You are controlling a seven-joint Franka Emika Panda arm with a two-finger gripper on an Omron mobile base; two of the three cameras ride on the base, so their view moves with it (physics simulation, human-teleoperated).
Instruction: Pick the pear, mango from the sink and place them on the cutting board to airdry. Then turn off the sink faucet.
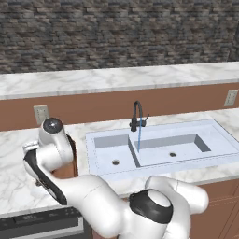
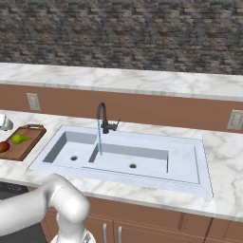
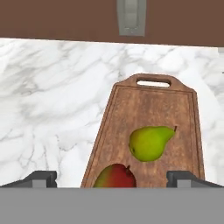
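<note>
Hovering with fingers apart, the gripper point(image 3: 112, 177) sits above the mango point(image 3: 115, 176), pear point(image 3: 150, 142) just beyond.

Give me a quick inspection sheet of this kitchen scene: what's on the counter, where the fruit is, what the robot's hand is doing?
Surface: white marble counter.
Job's things: pear and mango lie on the cutting board, apart; sink basins hold no fruit; faucet running, blue stream visible.
Clutter: nothing seen.
Grippers: gripper above the board, open, holding nothing.
Cables: nothing seen.
Surroundings: stone wall, brown backsplash with outlets, wooden cabinets below.
</note>
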